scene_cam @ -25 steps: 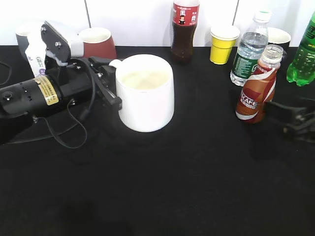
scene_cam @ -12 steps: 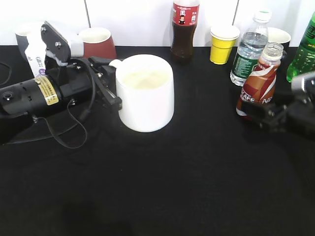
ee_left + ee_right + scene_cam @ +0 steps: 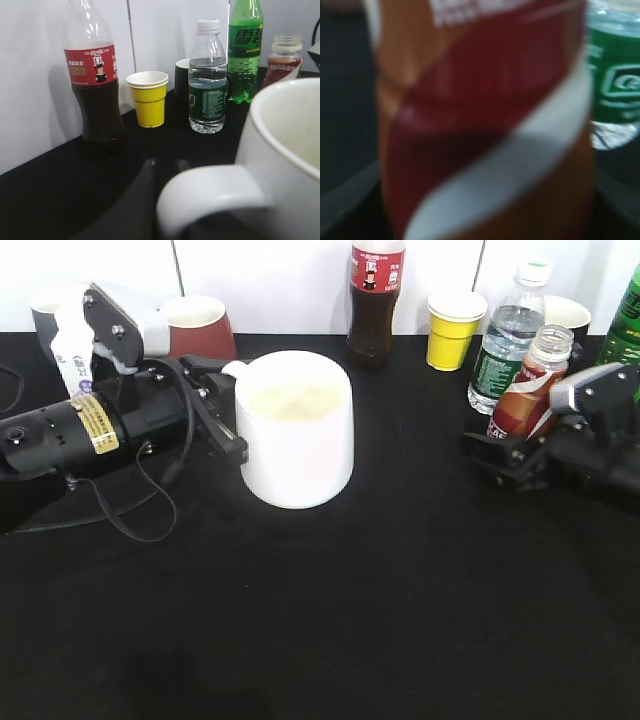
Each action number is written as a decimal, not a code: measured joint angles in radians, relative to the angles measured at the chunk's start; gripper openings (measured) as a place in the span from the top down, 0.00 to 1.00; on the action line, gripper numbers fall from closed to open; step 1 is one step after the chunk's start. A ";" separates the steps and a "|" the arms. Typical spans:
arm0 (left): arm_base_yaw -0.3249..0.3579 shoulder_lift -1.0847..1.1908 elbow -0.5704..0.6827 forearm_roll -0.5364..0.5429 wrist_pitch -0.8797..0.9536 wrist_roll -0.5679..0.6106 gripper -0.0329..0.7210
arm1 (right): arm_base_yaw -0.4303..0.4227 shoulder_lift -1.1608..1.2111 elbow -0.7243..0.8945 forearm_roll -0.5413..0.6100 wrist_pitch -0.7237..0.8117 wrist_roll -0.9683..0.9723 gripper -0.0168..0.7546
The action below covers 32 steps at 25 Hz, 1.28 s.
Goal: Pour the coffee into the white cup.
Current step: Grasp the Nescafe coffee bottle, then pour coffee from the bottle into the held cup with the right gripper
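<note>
Since earlier, coffee [image 3: 528,392] between jaws, tilted.

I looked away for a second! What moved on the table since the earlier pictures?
The right gripper came in from the right edge, and its jaws now sit on either side of the coffee bottle, which leans a bit more. Whether they are squeezing it is unclear. The left gripper stayed at the handle of the white cup, and the other bottles and cups did not move.
</note>
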 joint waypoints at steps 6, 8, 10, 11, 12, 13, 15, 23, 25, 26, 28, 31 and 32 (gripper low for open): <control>0.000 0.000 0.000 0.000 0.000 0.000 0.88 | 0.007 0.004 -0.010 0.030 -0.008 0.000 0.31; 0.000 0.000 0.000 0.000 0.000 0.000 0.88 | 0.007 0.007 -0.007 0.029 -0.026 0.000 0.31; 0.000 0.000 0.000 0.003 0.000 0.000 0.88 | 0.007 0.008 -0.007 0.028 -0.029 0.003 0.31; 0.000 0.000 0.000 0.023 0.000 0.000 0.88 | 0.007 0.008 -0.007 0.027 -0.036 0.010 0.31; -0.002 0.000 0.000 0.069 0.000 -0.004 0.88 | 0.007 0.005 -0.007 0.011 -0.044 0.018 0.31; -0.011 0.000 0.000 0.095 0.000 -0.024 0.88 | 0.007 -0.013 -0.006 -0.020 -0.042 0.021 0.31; -0.050 0.000 -0.010 0.110 0.010 -0.043 0.88 | 0.007 -0.112 -0.005 -0.068 0.003 0.022 0.31; -0.256 0.020 -0.238 0.127 0.228 -0.070 0.88 | 0.017 -0.475 -0.004 -0.232 0.149 -0.136 0.31; -0.259 0.028 -0.267 0.092 0.243 -0.071 0.88 | 0.017 -0.530 -0.004 -0.253 0.151 -0.198 0.31; -0.261 0.028 -0.275 0.080 0.247 -0.072 0.88 | 0.017 -0.547 -0.004 -0.253 0.151 -0.240 0.31; -0.278 0.040 -0.278 0.066 0.248 -0.075 0.88 | 0.017 -0.555 -0.004 -0.255 0.151 -0.354 0.31; -0.306 0.041 -0.278 0.031 0.255 -0.075 0.88 | 0.017 -0.555 -0.004 -0.255 0.151 -0.545 0.31; -0.312 0.041 -0.278 0.014 0.255 -0.075 0.88 | 0.017 -0.555 -0.004 -0.256 0.152 -0.605 0.31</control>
